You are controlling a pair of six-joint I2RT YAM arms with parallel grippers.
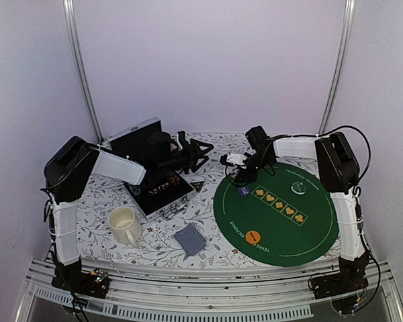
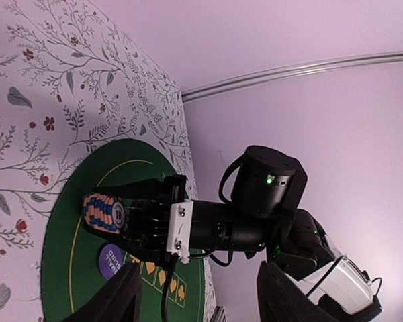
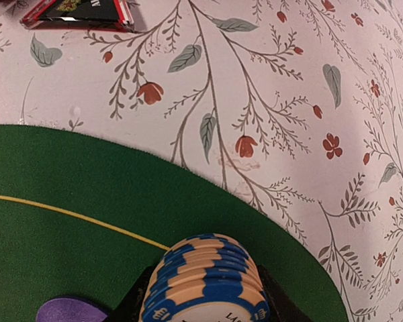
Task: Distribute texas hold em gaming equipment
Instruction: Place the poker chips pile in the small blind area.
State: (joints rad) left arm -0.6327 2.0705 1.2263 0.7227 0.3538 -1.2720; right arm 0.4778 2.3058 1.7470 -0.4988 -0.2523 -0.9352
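Counted one mug (image 1: 124,223), one open case (image 1: 162,191), one green mat (image 1: 309,228), one card pile (image 1: 190,239), one chip stack (image 3: 205,282), one triangle marker (image 1: 198,186), one orange disc (image 1: 252,237), one purple disc (image 1: 242,191), one clear disc (image 1: 297,188).

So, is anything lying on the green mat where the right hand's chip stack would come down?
Nothing visible does. The right hand grips the chip stack over the green mat near its edge; the felt around is bare. The purple disc lies close beside it, and the spot straight under the stack is hidden.

lab booth: blank walls (image 1: 208,60), aluminium rails (image 1: 208,287)
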